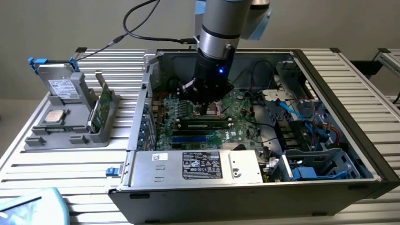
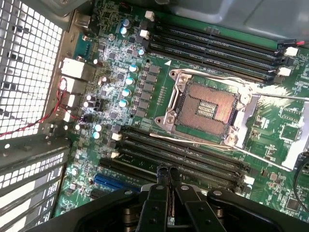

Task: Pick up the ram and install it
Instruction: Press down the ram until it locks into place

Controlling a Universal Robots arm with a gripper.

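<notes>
Slatted metal table (image 1: 350,75) under open computer case (image 1: 350,140)

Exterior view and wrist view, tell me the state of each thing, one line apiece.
hand: shut, empty, over the memory slots
ram: lying along a slot, not held
processor socket: empty, uncovered
computer case: side open
processor: in grey holder outside the case

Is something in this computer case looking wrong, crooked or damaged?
Nothing looks damaged. One oddity: the processor socket stands empty, contacts bare. A ram stick lies level in a slot by the gripper, whose fingers are shut just above the slots.
</notes>
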